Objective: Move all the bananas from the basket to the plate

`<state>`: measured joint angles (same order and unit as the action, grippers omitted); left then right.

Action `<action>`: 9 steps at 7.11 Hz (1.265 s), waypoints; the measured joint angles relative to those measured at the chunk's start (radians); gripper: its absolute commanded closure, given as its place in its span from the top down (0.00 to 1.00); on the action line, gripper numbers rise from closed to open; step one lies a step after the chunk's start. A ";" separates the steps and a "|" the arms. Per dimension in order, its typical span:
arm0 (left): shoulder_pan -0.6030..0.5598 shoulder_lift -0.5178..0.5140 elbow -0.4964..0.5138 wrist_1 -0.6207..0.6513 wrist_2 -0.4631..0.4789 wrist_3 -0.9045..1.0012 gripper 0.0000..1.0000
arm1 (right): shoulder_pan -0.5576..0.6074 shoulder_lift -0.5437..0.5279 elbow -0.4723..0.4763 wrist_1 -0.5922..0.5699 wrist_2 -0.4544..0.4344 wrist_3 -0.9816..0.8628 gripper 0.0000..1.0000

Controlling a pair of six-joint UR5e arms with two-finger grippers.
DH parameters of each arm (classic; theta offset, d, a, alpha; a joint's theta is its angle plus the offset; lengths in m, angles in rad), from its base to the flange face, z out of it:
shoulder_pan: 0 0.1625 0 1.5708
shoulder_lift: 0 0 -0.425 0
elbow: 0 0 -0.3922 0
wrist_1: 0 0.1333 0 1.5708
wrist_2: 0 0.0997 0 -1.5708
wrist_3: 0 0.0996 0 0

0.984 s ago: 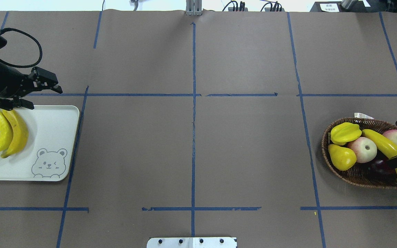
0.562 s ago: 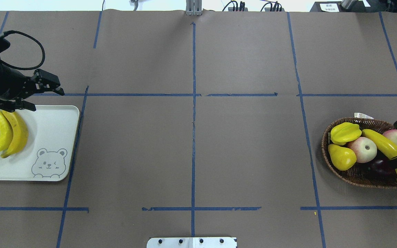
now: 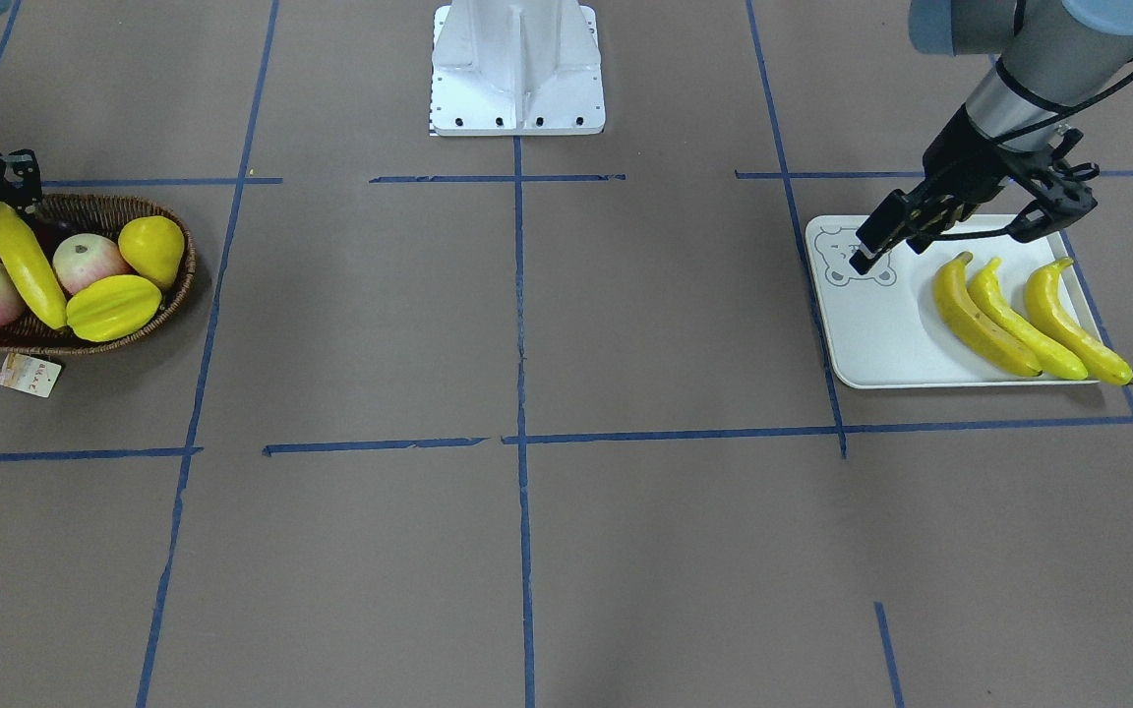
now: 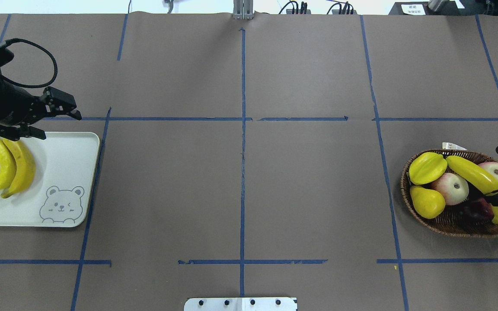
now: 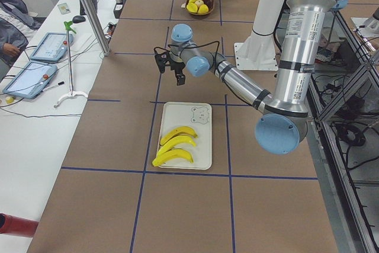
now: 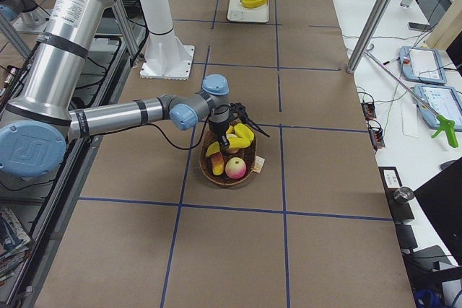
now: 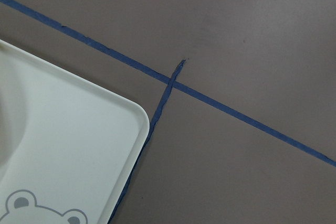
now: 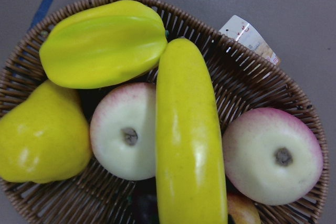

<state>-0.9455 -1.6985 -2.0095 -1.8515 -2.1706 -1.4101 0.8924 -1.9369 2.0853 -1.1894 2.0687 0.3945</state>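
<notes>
Over in the basket (image 4: 448, 224) you've got one banana (image 8: 189, 140) lying between two apples (image 8: 126, 135), its far end against the starfruit (image 8: 105, 43), with the pear (image 8: 42, 135) beside. Your right gripper (image 4: 497, 175) hangs over the banana's robot-side end, jaws closed on it, gripping it. The basket sits on the table (image 4: 240, 172) at its right side, paper tag (image 8: 249, 38) at the rim. Far left, the plate (image 4: 67, 164) carries three bananas (image 4: 4, 162) side by side. Your left gripper (image 4: 60, 125) hovers by its far edge, jaws wide, empty.
</notes>
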 measured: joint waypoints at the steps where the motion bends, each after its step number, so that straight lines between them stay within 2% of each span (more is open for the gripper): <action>1: 0.005 -0.006 0.000 0.000 0.000 -0.002 1.00 | 0.038 0.005 0.019 0.001 0.042 0.001 0.04; 3: 0.024 -0.038 0.002 0.000 0.001 -0.006 1.00 | 0.111 0.062 0.030 0.007 0.150 0.019 0.04; 5: 0.047 -0.100 0.002 -0.009 -0.001 -0.006 1.00 | 0.124 0.198 0.013 0.009 0.205 0.162 0.04; 7: 0.088 -0.192 0.010 -0.016 -0.003 -0.029 1.00 | 0.079 0.360 -0.016 0.012 0.228 0.365 0.05; 9: 0.131 -0.281 0.020 -0.018 0.006 -0.113 1.00 | -0.024 0.520 -0.040 0.014 0.203 0.564 0.05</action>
<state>-0.8141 -1.9797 -1.9891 -1.8696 -2.1647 -1.5230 0.8684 -1.4169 2.0449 -1.1750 2.2713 0.9587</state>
